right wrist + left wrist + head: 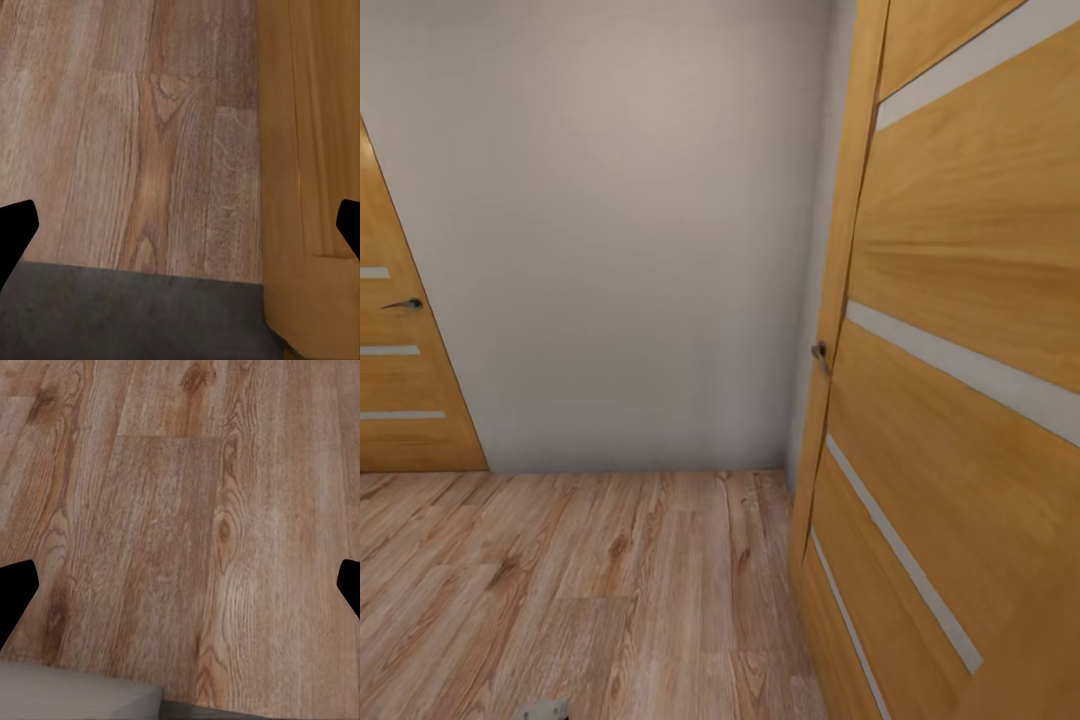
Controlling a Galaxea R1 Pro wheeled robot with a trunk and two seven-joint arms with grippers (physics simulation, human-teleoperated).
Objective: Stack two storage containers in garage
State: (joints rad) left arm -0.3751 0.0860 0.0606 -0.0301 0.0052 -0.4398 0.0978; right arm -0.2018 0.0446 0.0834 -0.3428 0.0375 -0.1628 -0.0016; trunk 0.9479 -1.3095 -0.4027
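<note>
Facing pale wall (610, 230) from head camera; wood-plank floor (580, 590) below. Open wooden door (960, 380) close at our right, second door (400, 390) at far left.

Left wrist camera: our left gripper (180, 592) spread wide, empty, dark fingertips (16, 592) at picture edges over planks.

Right wrist camera: our right gripper (180, 229) spread wide, empty, beside door edge (315, 150), dark grey strip (135, 315) nearer camera.

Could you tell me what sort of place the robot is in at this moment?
Probably an indoor hallway or room corner: a light wood-plank floor, a plain pale wall, and two wooden panelled doors, one open close at the right, another at the left.
</note>
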